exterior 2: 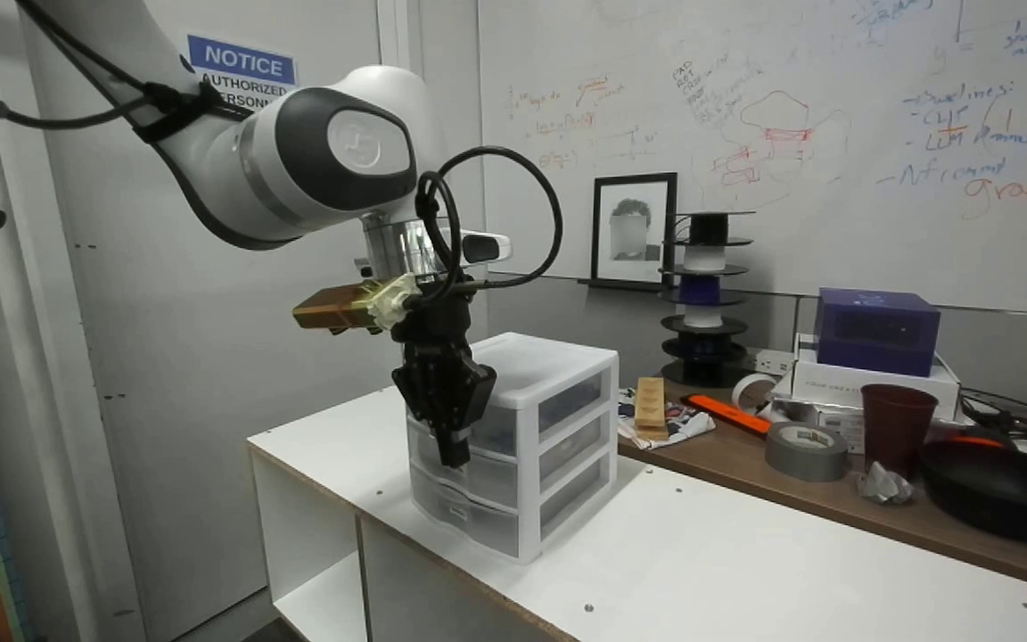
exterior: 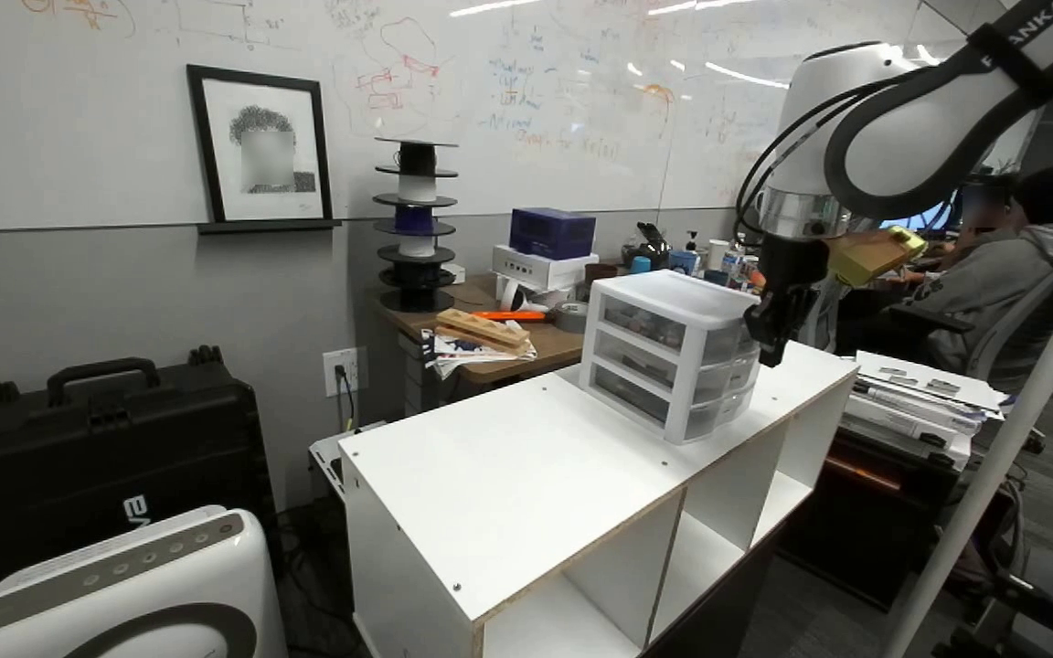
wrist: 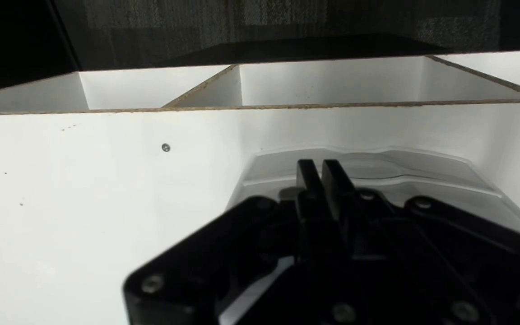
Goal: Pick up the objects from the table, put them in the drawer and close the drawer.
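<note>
The white table shows in both exterior views, with open cubes below its flat top; its top fills much of the wrist view. A white-framed three-tier drawer unit stands on it. The translucent drawers look closed; which one is the task's drawer I cannot tell. Blurred dark shapes show through the upper drawer's side. My gripper points down just in front of the drawer fronts. In the wrist view its fingertips are almost together, with a narrow gap and nothing visible between them. Contact with a drawer cannot be told.
A brown desk behind the table holds grey tape, a dark red cup, a black pan, boxes and a spool stack. Stacked papers lie beyond the table's end. A seated person is behind.
</note>
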